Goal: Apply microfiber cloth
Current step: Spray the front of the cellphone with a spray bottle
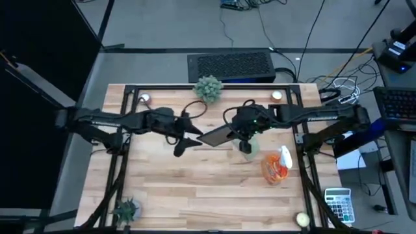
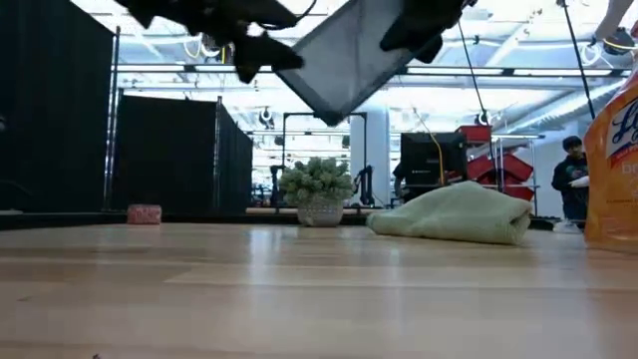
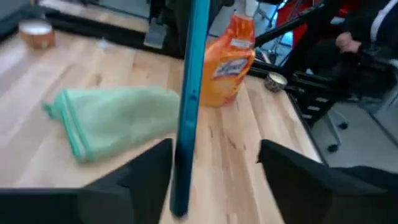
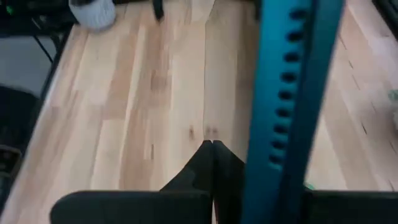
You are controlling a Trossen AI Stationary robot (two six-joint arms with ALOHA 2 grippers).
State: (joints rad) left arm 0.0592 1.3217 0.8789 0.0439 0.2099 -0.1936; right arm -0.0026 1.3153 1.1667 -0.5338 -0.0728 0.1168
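Above the table's middle, one dark tablet [image 2: 344, 60] hangs tilted in the air between the two grippers. The right gripper [image 1: 242, 133] has its fingers drawn together, clenched at the tablet's upper corner; in its wrist view the teal edge of the tablet runs just beside the pinched fingertips. The left gripper [image 3: 214, 174] is at the tablet's opposite end with both fingers [image 3: 146, 177] spread wide. The tablet's thin edge stands between them, close to one finger, and the grip is released.

One cloth [image 2: 459, 214] lies on the wood below the right gripper, bunched into a low mound, pale green, with nothing touching it. In the left wrist view it lies flat and folded, with a stitched hem along one side. From above it is mostly hidden under the right gripper.

One orange spray bottle [image 3: 227, 68] stands upright near the cloth, on the right arm's side. Two small plants sit on the table: one [image 1: 208, 88] at the far edge, the other [image 1: 127, 209] at the near left corner. One person [image 2: 573, 175] stands in the room beyond the table.
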